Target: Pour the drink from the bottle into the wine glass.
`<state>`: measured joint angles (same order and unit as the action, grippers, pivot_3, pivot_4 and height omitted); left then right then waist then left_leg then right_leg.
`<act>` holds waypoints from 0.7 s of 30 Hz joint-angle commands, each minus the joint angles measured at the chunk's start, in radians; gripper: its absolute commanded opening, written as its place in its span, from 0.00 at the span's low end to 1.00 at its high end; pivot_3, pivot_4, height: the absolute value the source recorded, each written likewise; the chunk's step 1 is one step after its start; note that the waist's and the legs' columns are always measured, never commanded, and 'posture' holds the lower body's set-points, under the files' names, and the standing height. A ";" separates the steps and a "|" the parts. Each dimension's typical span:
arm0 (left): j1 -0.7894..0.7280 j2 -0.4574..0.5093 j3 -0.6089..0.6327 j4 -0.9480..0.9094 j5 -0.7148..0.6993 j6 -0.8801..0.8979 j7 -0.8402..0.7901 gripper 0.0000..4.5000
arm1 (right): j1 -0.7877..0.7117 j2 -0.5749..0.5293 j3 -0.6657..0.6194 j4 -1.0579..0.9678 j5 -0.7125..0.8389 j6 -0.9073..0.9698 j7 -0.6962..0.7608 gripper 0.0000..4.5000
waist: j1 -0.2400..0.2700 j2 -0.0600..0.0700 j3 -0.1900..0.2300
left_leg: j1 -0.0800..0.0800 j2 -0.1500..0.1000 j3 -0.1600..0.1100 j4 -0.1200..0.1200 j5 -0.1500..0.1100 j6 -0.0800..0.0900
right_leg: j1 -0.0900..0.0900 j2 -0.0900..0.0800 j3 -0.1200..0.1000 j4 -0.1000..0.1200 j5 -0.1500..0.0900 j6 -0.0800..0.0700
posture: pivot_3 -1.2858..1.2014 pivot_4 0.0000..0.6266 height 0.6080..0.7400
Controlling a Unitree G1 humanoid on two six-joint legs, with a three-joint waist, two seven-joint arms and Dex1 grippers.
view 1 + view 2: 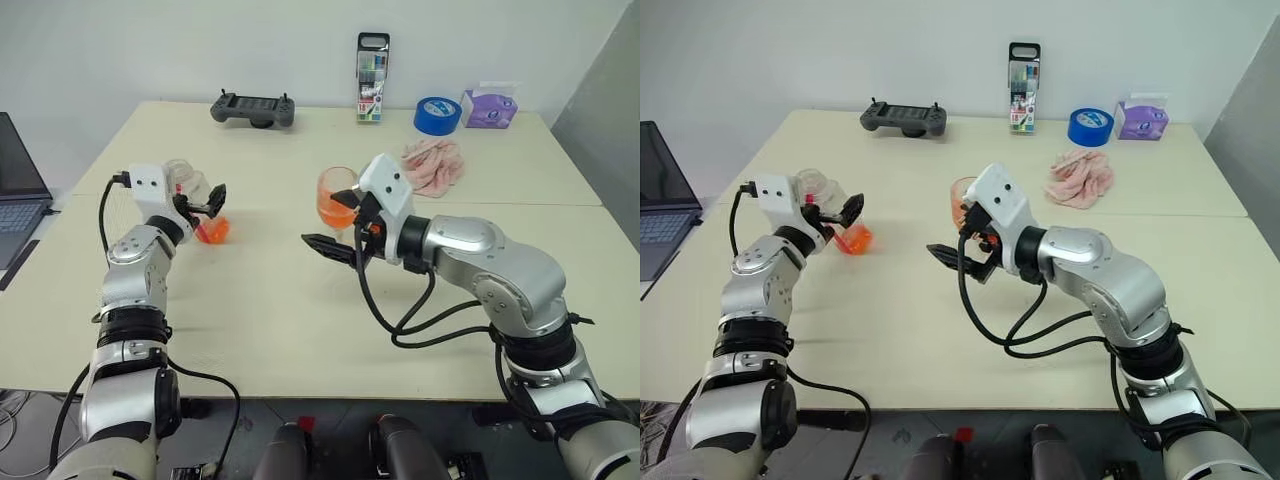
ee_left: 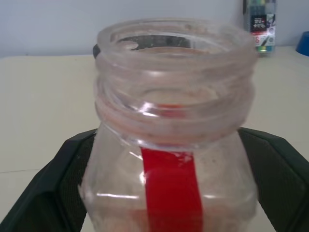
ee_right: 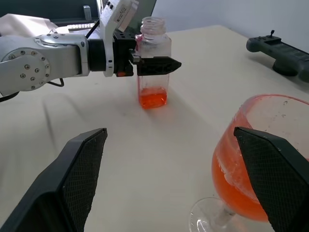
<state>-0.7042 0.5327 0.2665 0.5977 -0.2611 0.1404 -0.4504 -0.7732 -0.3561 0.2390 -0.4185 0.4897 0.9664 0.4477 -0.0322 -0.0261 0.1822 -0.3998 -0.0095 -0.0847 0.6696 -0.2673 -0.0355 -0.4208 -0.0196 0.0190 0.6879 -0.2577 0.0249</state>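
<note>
Your bottle (image 3: 153,72) stands upright on the surface (image 1: 280,320), uncapped, clear with a red strip, a little orange-red drink (image 3: 152,98) left in its base. Your left hand (image 3: 153,64) has its fingers spread either side of it, gripping nothing. The wine glass (image 3: 251,164) stands mid-surface, its bowl part-filled with orange-red liquid. Your right hand (image 1: 338,243) sits just beside it, fingers wide apart and empty.

Worktop (image 1: 260,330): pale beige, two surfaces pushed together.
Near left: bottle (image 3: 153,72) standing upright.
Centre: wine glass (image 3: 251,164) holding orange drink (image 3: 231,186).
Far edge: black controller (image 1: 252,108), marker case (image 1: 372,78), blue tape roll (image 1: 437,115), purple tissue box (image 1: 489,107).
Right of centre: pink cloth (image 1: 434,165).
</note>
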 commanded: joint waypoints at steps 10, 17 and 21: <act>0.098 0.133 0.057 -0.441 -0.041 0.228 0.003 1.00 | 0.007 -0.098 -0.142 -0.103 0.057 -0.009 0.072 1.00 | 0.000 0.000 0.000 | 0.000 0.001 -0.002 -0.002 0.000 0.000 | 0.000 0.000 0.000 -0.002 0.000 0.000 | 0.52 0.24 1.00; 0.078 0.310 0.134 -0.562 -0.155 0.363 -0.144 1.00 | 0.032 -0.194 -0.230 -0.124 0.099 0.023 0.102 1.00 | 0.000 0.000 0.000 | 0.002 0.001 0.001 -0.004 0.000 0.000 | 0.000 0.000 0.001 -0.003 0.000 0.000 | 0.52 0.24 1.00; 0.138 0.397 0.132 -0.666 -0.361 0.529 -0.401 1.00 | 0.070 -0.252 -0.283 -0.119 0.104 0.032 0.103 1.00 | 0.001 0.000 0.000 | 0.001 0.001 0.001 -0.004 0.000 0.000 | 0.001 0.001 0.000 -0.006 0.000 0.000 | 0.52 0.24 1.00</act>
<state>-0.5746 0.8955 0.3842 -0.0016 -0.5358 0.6059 -0.7632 -0.7098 -0.5880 0.0079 -0.5083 0.5821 0.9981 0.5452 -0.0316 -0.0258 0.1825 -0.3990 -0.0092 -0.0829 0.6652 -0.2673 -0.0356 -0.4194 -0.0191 0.0195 0.6819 -0.2578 0.0247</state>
